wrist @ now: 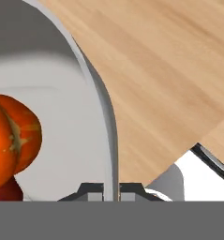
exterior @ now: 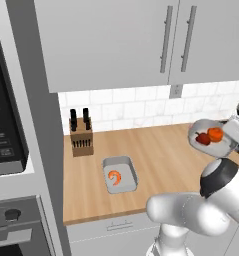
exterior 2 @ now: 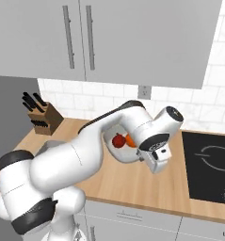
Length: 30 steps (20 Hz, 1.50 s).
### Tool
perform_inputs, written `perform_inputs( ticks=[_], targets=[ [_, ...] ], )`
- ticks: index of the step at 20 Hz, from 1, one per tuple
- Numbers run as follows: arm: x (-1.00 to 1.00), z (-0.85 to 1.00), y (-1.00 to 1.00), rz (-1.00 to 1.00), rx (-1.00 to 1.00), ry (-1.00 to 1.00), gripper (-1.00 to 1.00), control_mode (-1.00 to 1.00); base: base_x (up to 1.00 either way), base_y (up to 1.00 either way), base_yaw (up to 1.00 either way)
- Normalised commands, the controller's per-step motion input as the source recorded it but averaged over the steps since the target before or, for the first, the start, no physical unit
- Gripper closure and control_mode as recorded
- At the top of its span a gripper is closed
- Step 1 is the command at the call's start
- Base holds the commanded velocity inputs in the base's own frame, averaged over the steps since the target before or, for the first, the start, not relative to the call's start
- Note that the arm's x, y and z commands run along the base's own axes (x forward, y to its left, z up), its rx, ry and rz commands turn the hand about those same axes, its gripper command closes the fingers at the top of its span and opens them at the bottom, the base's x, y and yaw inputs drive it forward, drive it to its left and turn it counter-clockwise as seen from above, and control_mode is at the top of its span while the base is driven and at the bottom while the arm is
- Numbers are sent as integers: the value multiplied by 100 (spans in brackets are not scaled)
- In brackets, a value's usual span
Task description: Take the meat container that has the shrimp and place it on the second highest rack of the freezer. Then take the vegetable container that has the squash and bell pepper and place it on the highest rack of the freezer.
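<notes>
The vegetable container (exterior: 211, 144) is a pale grey tray held above the wooden counter at the right. It holds the orange squash (exterior: 215, 134) and the dark red bell pepper (exterior: 203, 138). My gripper (wrist: 111, 190) is shut on the tray's rim (wrist: 104, 108), with the squash (wrist: 10, 136) just left of the fingers. From the right base view, the gripper (exterior 2: 141, 151) meets the tray (exterior 2: 115, 153) at its right edge. The meat container (exterior: 120, 175) with the shrimp (exterior: 114, 177) rests on the counter near the front edge. The freezer and its racks are out of view.
A knife block (exterior: 81, 134) stands at the back left of the counter (exterior: 161, 155). The black-fronted oven tower (exterior: 6, 150) rises at the far left. A black cooktop (exterior 2: 210, 164) lies to the right. Upper cabinets (exterior: 141, 40) hang overhead.
</notes>
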Motion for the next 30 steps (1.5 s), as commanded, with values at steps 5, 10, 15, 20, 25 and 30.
perform_inputs(
  ticks=[5,10,15,20,25,30],
  targets=[
    [-8,100,49,30,3,-7,100,-100,0,0,0],
    [-7,92,64,27,0,-6,100,-100,0,0,0],
    [-16,62,74,25,0,-4,100,-100,0,0,0],
    [-28,43,72,26,0,-5,100,-100,0,0,0],
    [-36,29,72,26,0,-5,100,-100,0,0,0],
    [-30,31,71,29,0,-2,100,-100,0,0,0]
  ],
)
